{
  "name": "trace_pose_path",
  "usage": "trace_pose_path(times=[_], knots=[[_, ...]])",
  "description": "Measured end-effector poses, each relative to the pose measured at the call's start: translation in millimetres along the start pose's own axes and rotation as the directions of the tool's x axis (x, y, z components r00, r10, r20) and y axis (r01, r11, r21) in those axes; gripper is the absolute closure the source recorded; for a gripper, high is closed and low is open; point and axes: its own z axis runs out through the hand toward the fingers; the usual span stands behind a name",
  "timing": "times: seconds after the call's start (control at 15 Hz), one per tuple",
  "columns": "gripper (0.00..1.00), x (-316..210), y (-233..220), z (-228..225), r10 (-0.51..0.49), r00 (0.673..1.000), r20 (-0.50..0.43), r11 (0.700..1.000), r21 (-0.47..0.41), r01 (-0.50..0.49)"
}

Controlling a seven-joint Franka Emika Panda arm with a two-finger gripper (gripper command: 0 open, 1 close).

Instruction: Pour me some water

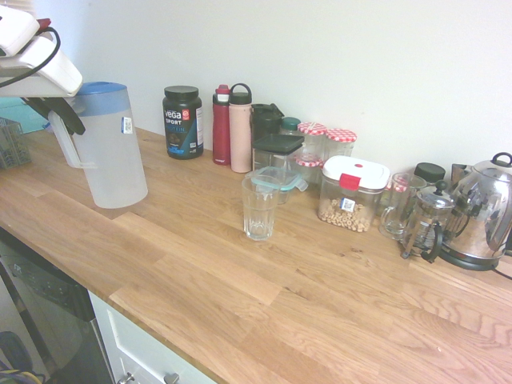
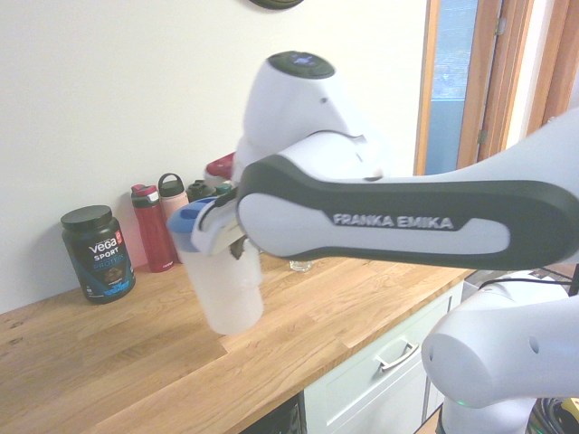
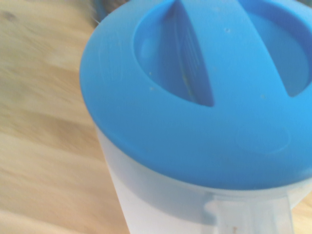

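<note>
Gripping the pitcher [image 1: 116, 160] by its handle [image 1: 66, 146], the gripper [image 1: 67, 120] has its jaws closed narrow on it, beside the body.

The arm [image 2: 380, 217] hides most of the glass [image 2: 300, 266] in the second exterior view; the first crops the kettle [image 1: 482, 210], far right.

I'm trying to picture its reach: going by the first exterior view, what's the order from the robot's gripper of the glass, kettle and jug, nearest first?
1. Jug, right at the gripper, its handle in the grip.
2. Glass, mid-counter.
3. Kettle, at the picture's far right.
</note>
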Motion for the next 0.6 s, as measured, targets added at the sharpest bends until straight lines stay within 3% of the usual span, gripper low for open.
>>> trace_pose_path(times=[0.2, 0.6], knots=[[1.00, -4.9, -46.7, 20.6, 0.035, 0.999, -0.021, 0.998, 0.049, -0.034], [1.00, 18.1, -79.6, 74.7, 0.092, 0.996, 0.011, 0.996, -0.008, -0.092]])
